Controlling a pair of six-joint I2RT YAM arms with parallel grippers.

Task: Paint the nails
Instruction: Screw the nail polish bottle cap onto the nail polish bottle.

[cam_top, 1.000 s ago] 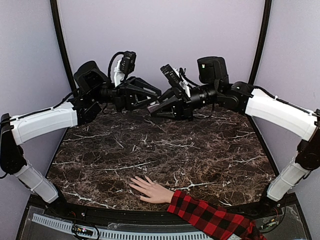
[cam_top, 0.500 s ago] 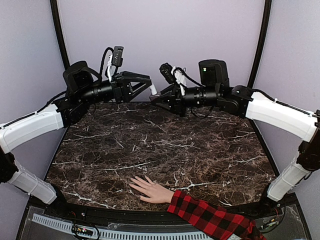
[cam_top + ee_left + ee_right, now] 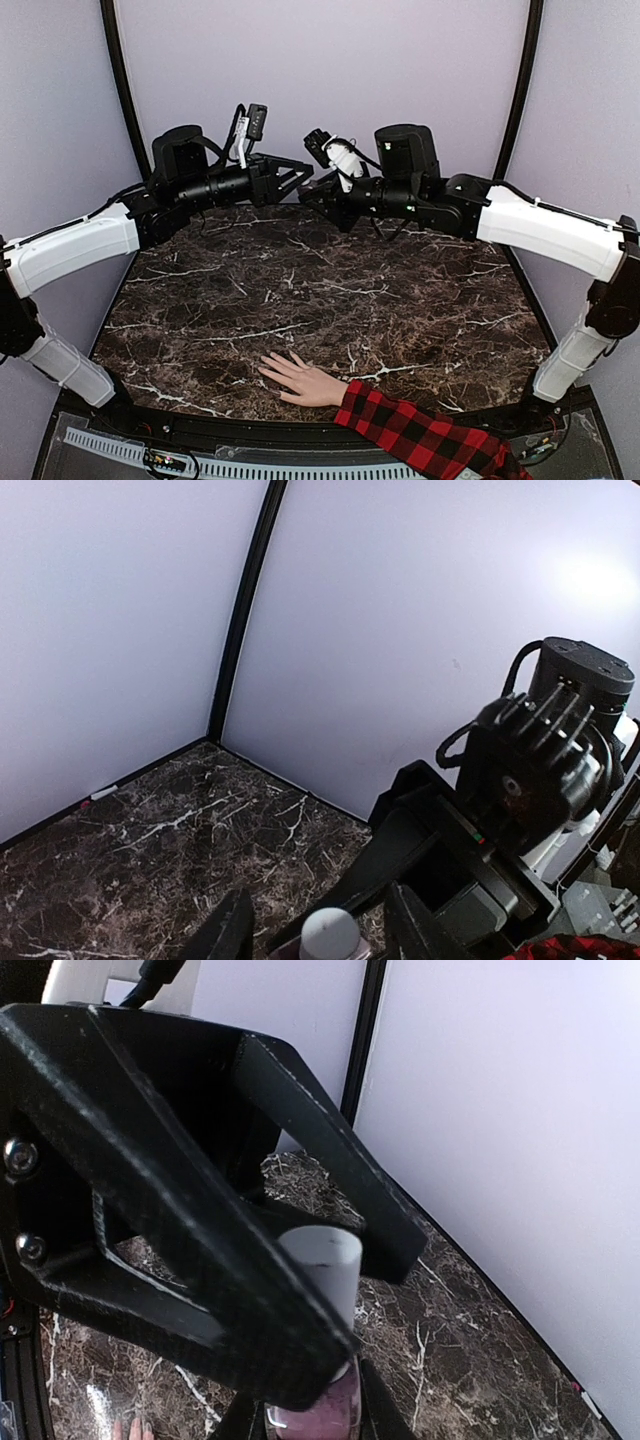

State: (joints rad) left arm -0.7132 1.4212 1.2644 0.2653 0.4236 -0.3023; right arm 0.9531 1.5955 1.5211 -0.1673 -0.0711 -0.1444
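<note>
**Zero nails painted, and the polish is still capped**

None of the painting proper has begun, as far as these views show. Both arms are raised over the far side of the dark marble table, wrists meeting in mid-air. The right gripper is clamped on a small polish bottle of pinkish lacquer, and its white cap looks seated on the neck. The left gripper straddles that cap with its jaws parted. In the left wrist view a sliver of gap shows on either side, so it seems to have hold of nothing.

The nails are well apart from all this, at the near edge of the table. There the pale hand lies flat, fingers spread, with a red-and-black plaid sleeve trailing off to the right. The nails are too small here to show any colour.

My reading is that the job sits at its opening step, getting the cap off. After that come carrying the brush down to the hand and coating every nail.
</note>
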